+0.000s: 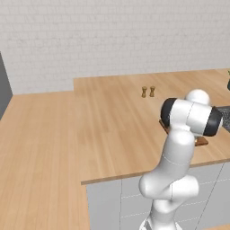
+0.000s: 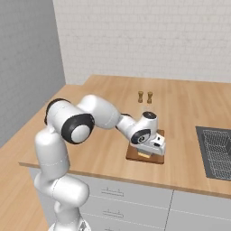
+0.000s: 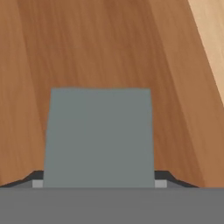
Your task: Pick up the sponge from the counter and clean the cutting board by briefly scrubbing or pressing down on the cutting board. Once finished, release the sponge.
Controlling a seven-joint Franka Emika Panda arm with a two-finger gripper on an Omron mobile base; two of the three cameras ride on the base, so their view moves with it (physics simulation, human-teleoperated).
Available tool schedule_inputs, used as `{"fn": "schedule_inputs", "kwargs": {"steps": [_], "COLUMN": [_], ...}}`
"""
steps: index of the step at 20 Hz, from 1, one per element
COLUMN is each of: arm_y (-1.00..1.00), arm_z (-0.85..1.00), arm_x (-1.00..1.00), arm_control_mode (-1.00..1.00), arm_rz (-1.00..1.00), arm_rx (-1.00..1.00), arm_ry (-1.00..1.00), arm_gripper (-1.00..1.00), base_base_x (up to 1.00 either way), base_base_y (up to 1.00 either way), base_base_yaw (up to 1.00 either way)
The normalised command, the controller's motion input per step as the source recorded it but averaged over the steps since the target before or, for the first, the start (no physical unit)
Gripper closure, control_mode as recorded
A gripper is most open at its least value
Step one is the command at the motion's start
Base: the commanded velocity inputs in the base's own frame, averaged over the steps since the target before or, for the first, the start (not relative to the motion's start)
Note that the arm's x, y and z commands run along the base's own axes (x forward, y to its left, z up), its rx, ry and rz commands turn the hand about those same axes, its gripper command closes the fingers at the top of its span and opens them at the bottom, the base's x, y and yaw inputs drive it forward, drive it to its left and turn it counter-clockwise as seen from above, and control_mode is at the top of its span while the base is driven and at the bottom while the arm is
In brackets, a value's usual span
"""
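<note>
1. The gripper (image 2: 146, 154) pinches the sponge (image 3: 99, 135) between its fingers.
2. The sponge sits directly below the hand, low over the cutting board (image 3: 87, 48) (contact unclear), on the counter (image 2: 108, 149).

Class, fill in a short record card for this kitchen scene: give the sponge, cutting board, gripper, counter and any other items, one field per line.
sponge: grey-green pad held between the jaws, over the board
cutting board: reddish-brown, lying flat on the counter
gripper: low over the board, shut on the sponge
counter: light wood, grey cabinet fronts below
other items: two small shakers behind the board; dark grid panel to the right
</note>
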Motion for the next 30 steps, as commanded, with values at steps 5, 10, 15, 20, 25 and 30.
{"fn": "schedule_inputs", "kwargs": {"steps": [5,10,15,20,25,30], "arm_y": [0.00,0.08,0.07,0.04,0.00,0.00], "arm_z": [-0.02,0.00,0.00,0.00,0.00,-0.15], "arm_x": [-0.06,0.51,0.76,0.74,0.43,-0.37], "arm_control_mode": [-1.00,-1.00,-1.00,-1.00,-1.00,-1.00], "arm_rz": [0.01,0.03,0.00,0.00,0.00,0.00], "arm_rx": [0.00,0.00,0.01,0.01,0.00,0.00], "arm_ry": [0.12,0.01,0.00,0.00,0.00,0.00], "arm_gripper": [1.00,1.00,1.00,1.00,1.00,1.00], "base_base_x": [0.00,0.00,0.00,0.00,0.00,0.00], "base_base_y": [0.00,0.00,0.00,0.00,0.00,0.00], "base_base_yaw": [0.00,0.00,0.00,0.00,0.00,0.00]}}
